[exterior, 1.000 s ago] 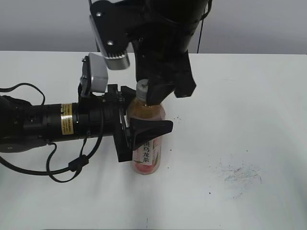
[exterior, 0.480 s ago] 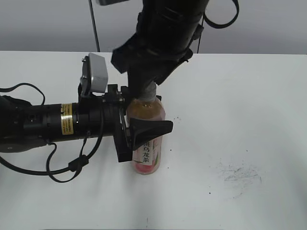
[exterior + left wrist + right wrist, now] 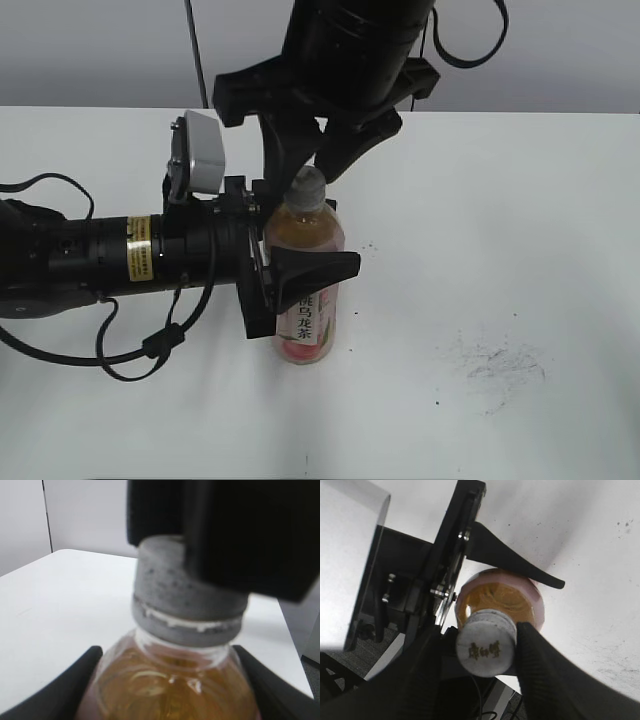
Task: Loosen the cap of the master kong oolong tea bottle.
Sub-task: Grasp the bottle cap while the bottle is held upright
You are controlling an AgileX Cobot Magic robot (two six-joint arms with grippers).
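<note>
Cap [image 3: 486,648] between right hand [image 3: 312,165] fingers, vertical above bottle [image 3: 305,290].

Both arms are matte black with curved, tapering black fingers [image 3: 318,268]. The left arm [image 3: 90,262] is a thick cylinder wearing a yellow label band [image 3: 139,260], with loose black cables [image 3: 150,345] looping off it and a boxy light-grey wrist camera [image 3: 197,157] bolted above its gripper. The right arm [image 3: 350,45] is bulkier, with a black cable [image 3: 470,45] arcing beside it and small silver screws [image 3: 437,592] on a black bracket
</note>
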